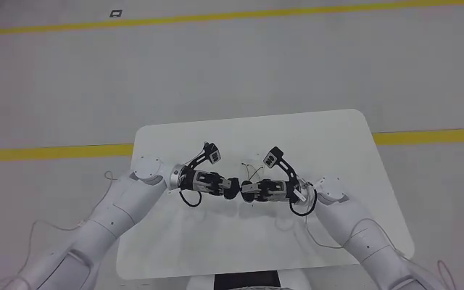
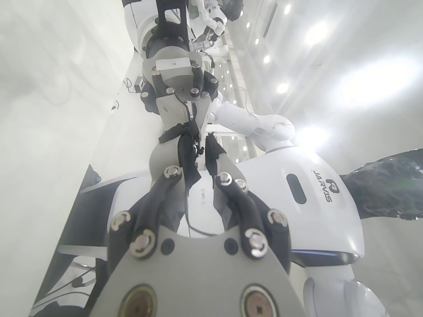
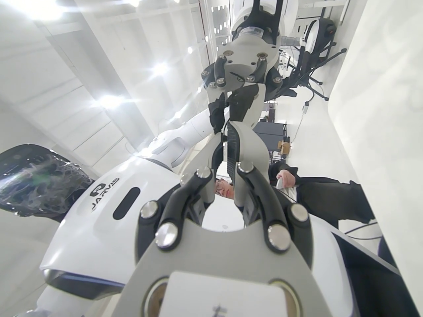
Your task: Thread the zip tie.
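Here, two robot arms meet tip to tip in the air over the middle of a white table (image 1: 348, 145), with the zip tie (image 2: 197, 148), a thin black strand, between them. The right gripper (image 1: 248, 190) looks clenched on it, while whether the left gripper (image 1: 230, 187) is gripping cannot be told. Threading seems under way but unfinished, since no closed loop shows; black padding (image 2: 185, 163) at the tips crowds the meeting point, and yellow floor lines (image 1: 217, 16) run beyond the table's far edge.
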`<state>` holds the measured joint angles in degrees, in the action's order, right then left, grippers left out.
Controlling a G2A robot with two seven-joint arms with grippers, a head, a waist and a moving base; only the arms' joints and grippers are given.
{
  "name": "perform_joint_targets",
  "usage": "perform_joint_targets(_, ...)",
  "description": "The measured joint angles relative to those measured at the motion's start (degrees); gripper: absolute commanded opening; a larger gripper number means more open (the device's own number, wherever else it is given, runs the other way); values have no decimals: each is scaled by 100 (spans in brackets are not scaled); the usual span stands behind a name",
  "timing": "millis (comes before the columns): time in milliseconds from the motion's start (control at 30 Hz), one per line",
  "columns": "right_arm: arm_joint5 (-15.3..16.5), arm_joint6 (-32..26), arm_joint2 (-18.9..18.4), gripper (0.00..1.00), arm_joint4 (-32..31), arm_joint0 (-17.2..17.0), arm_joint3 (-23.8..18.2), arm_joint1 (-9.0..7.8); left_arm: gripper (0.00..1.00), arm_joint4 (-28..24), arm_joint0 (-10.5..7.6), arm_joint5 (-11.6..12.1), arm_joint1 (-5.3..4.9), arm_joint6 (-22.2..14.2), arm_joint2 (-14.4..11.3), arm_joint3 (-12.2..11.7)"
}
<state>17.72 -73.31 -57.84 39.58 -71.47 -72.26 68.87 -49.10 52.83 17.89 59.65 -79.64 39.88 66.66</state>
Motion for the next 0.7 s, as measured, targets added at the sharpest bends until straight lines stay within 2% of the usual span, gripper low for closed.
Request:
perform_joint_targets(333, -13, 27, 20, 0, -61, -2, -21, -4, 7, 24, -9, -24, 28, 0, -9, -20)
perform_joint_targets(467, -19, 43, 28, 0, -72, 0, -22, -4, 0, 34, -11, -33, 34, 0, -10, -27)
perform_joint_targets(700, -25, 71, 37, 0, -45, 15, 12, 1, 0, 37, -11, -33, 44, 0, -9, -44)
